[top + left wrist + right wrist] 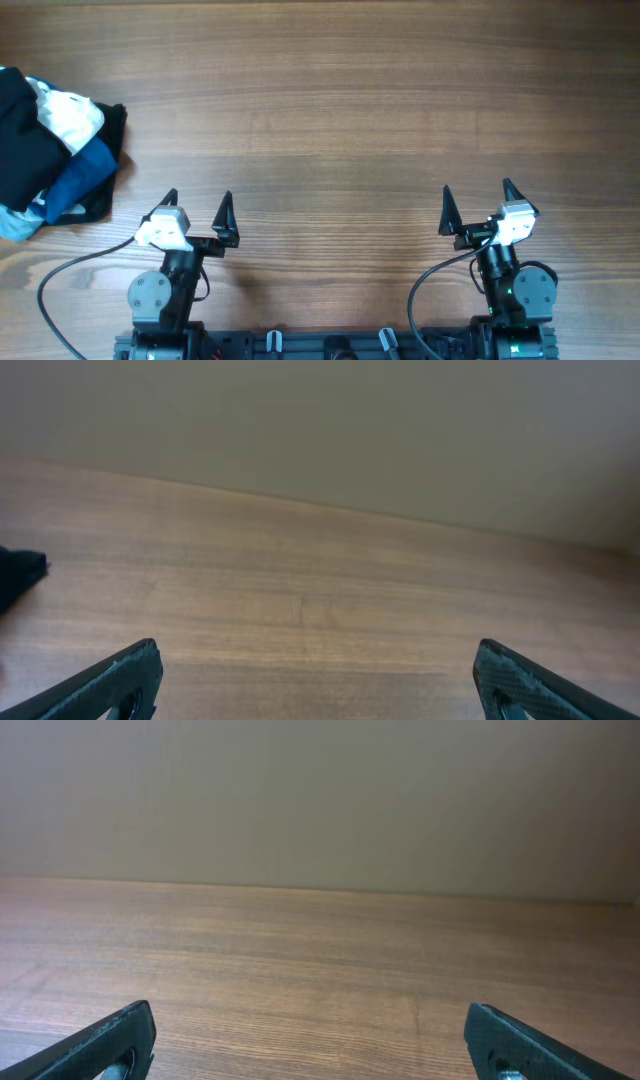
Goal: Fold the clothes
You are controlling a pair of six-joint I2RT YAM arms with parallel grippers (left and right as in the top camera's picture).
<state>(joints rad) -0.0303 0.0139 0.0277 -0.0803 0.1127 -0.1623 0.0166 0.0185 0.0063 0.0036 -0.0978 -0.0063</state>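
The black shirt [20, 150] lies bunched at the left edge of the bench [330, 120], far nearer the left hand [197, 215] than the right hand [475, 208], both spread apart, empty.

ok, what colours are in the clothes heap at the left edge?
Black garment, white piece, blue piece; clearest in the overhead view.

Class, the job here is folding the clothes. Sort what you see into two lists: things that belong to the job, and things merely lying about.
Belongs to the job:
- black garment, bunched at the left edge of the table
- white garment and blue garment, heaped with it
- left tool and right tool, both open and empty

Merely lying about:
- nothing
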